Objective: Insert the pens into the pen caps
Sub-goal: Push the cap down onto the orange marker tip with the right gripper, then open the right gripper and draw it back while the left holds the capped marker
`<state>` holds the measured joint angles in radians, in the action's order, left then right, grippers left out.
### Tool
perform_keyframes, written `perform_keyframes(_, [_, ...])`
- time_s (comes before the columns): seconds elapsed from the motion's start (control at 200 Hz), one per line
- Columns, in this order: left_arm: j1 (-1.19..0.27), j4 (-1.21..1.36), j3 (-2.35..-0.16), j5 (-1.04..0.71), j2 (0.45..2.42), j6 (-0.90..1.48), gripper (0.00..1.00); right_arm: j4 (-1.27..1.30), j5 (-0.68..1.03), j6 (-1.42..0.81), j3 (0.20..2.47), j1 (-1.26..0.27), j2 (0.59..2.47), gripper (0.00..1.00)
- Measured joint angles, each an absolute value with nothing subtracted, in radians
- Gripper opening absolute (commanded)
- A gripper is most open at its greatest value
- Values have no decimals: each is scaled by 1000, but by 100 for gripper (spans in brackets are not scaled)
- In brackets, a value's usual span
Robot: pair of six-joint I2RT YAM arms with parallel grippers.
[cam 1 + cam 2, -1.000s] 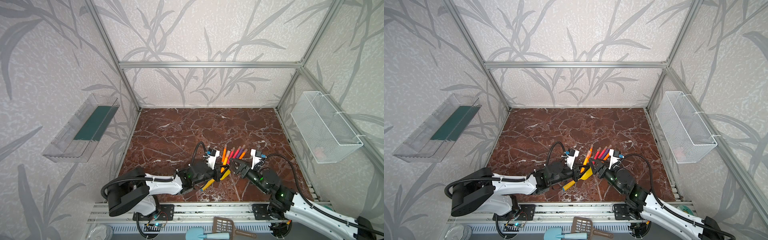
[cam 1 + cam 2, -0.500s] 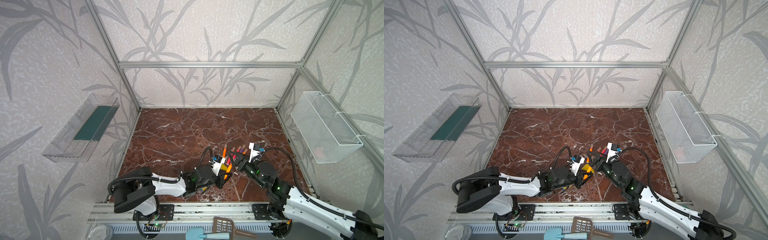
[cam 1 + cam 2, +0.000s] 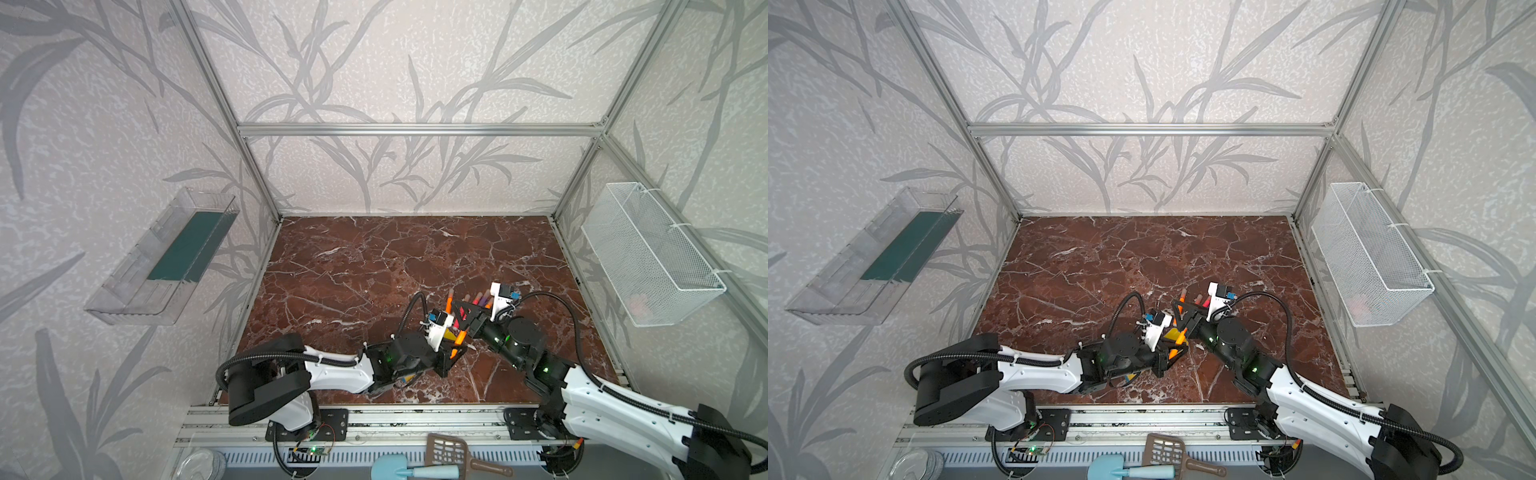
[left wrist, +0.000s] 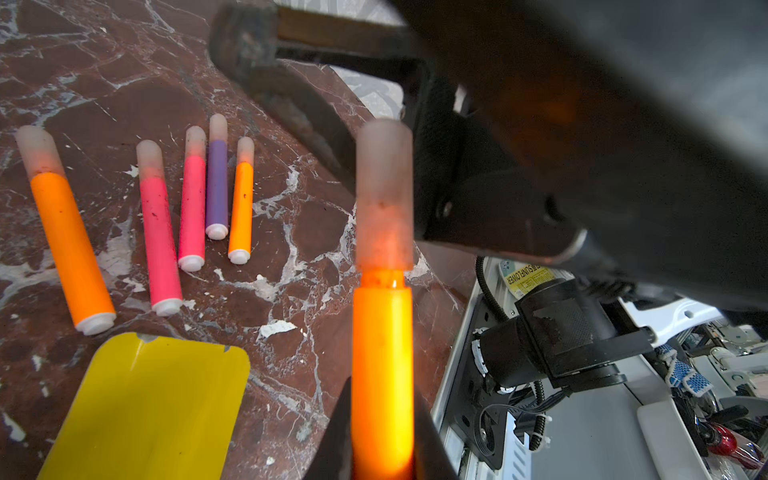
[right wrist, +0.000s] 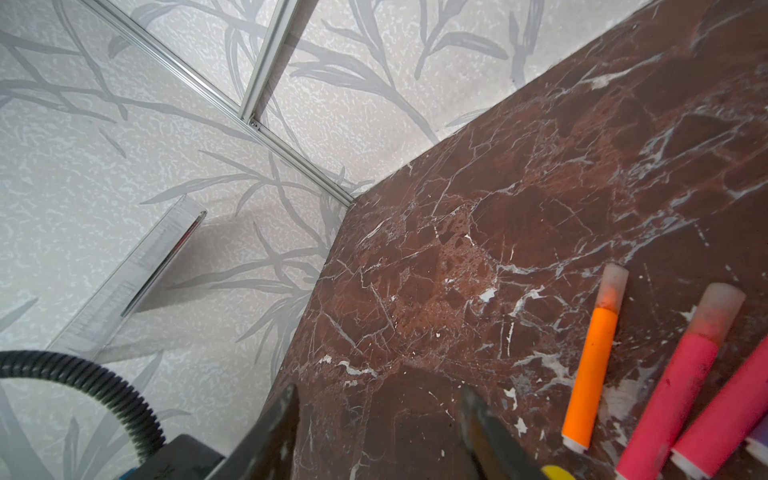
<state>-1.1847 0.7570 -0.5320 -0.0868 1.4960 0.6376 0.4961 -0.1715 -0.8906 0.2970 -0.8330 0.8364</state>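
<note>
My left hand (image 4: 380, 440) is pinching a short orange plastic pen (image 4: 381, 353) near its bottom end. The pen sticks straight out from my hand. A stubby, cloudy pinkish cap (image 4: 384, 195) sits on its tip. The cap is not pushed all the way down: a thin orange ring shows between the cap and the thick part of the pen.

My right hand (image 5: 378, 399) is spread, with nothing between its two black fingers (image 5: 274, 424). In the left wrist view one of those fingers reaches past the capped tip. I cannot tell if it touches the cap.

Five more pens lie flat on the dark red marble worktop (image 4: 104, 83), side by side and close together. Each has a cloudy cap on its tip and a white end. In a row they are an orange pen (image 4: 70, 245), a pink pen (image 4: 160, 241), another pink pen (image 4: 192, 208), a purple pen (image 4: 217, 183) and one more orange pen (image 4: 242, 208).

A flat yellow plastic shovel blade (image 4: 145, 407) lies on the worktop just beside the white ends of the nearest pens.

In both top views my two hands are close together over the front part of the worktop.
</note>
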Motion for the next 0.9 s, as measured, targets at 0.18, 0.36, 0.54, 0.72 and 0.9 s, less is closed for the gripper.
perform_keyframes(0.18, [-1185, 763, -535, -76, 1496, 628, 0, 502, -166, -897, 297, -831, 849, 26])
perform_keyframes(0.36, [-1185, 773, -535, -67, 1495, 622, 0, 492, -172, -899, 291, -826, 847, 10])
perform_keyframes(0.54, [-1182, 761, -535, -66, 1484, 620, 0, 495, -156, -913, 290, -824, 846, 0])
perform_keyframes(0.72, [-1133, 744, -533, -163, 1459, 622, 0, 574, -140, -916, 268, -820, 853, 0])
perform_keyframes(0.9, [-1074, 708, -533, -298, 1433, 624, 0, 767, -105, -915, 208, -815, 903, 0])
